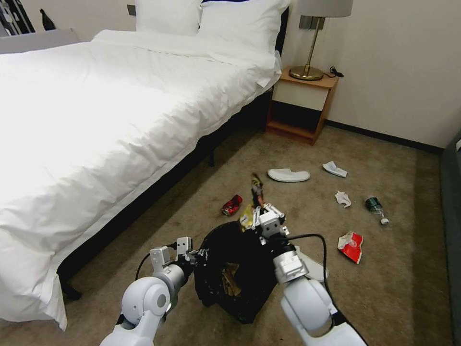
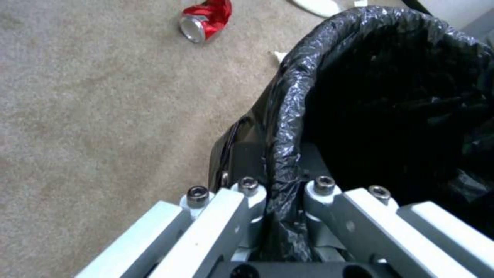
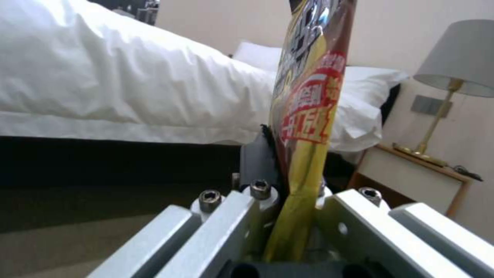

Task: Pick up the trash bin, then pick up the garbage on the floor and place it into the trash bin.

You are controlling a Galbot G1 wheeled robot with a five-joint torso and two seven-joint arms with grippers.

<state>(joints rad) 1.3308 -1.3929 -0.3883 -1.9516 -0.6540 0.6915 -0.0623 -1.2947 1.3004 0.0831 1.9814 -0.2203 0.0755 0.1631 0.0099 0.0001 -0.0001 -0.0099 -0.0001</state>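
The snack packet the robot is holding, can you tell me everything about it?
The snack packet is a flat, shiny bag, yellow and brown with red printed lettering. It stands upright, its lower end pinched between the jaws of the right gripper, which are shut on it. The head view shows it held above the floor at the rim of the trash bin.

Two glossy white rounded arms end in pale grey metal grippers with dark hex screws and black cables.

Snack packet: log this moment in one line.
left claw: grips bin rim | right claw: holds snack packet above bin
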